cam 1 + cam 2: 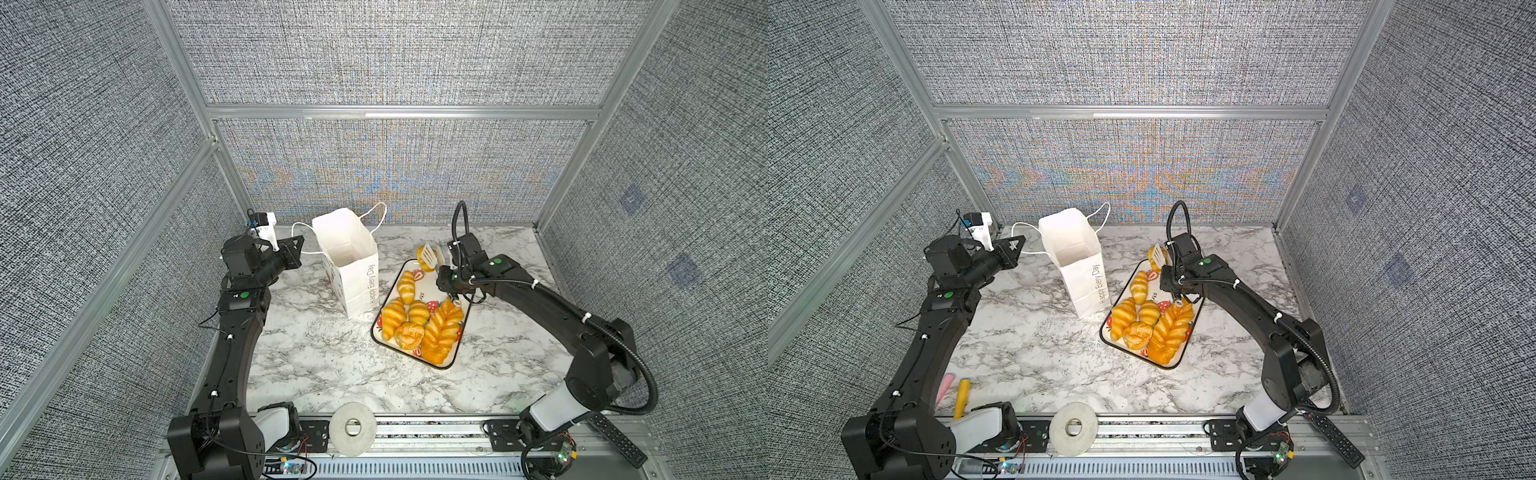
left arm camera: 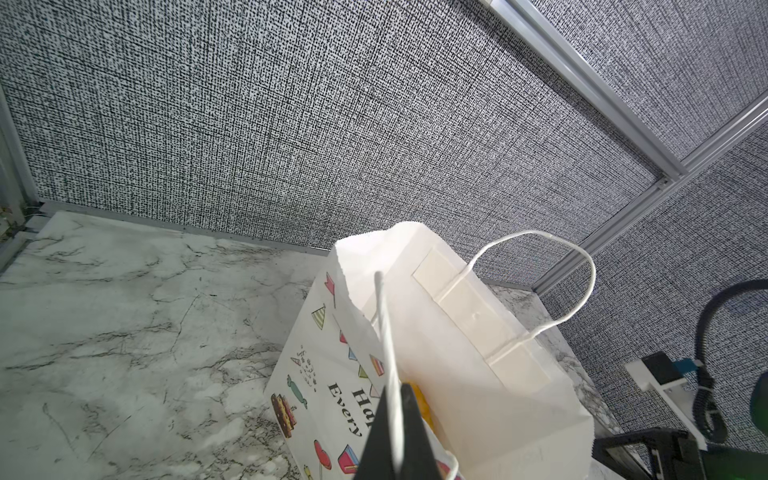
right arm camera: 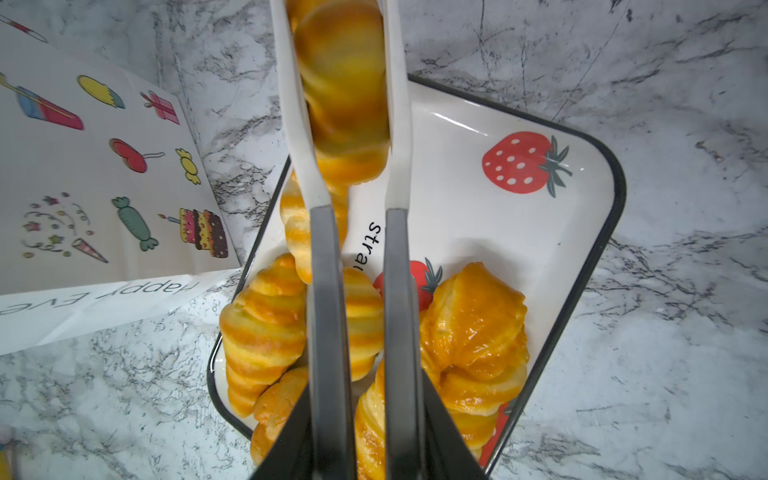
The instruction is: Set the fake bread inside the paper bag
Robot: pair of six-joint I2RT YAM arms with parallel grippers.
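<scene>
The white paper bag (image 1: 353,286) (image 1: 1086,286) stands open on the marble table, left of the tray. My left gripper (image 1: 296,246) (image 2: 395,432) is shut on the bag's near cord handle (image 2: 384,332), beside the bag's left rim. A bit of yellow shows inside the bag (image 2: 457,374). My right gripper (image 1: 443,273) (image 3: 365,449) is shut on white tongs (image 3: 399,124) with grey handles. The tongs pinch one piece of fake bread (image 1: 424,252) (image 3: 345,104) above the tray's far end. Several more pieces of fake bread (image 1: 415,322) (image 1: 1150,322) (image 3: 266,328) lie on the tray.
The strawberry-print tray (image 1: 462,340) (image 3: 602,249) with its black rim sits right of the bag. A white tape roll (image 1: 353,428) and a black remote (image 1: 619,440) lie at the front rail. A yellow stick (image 1: 961,395) and a pink one lie by the left arm's base.
</scene>
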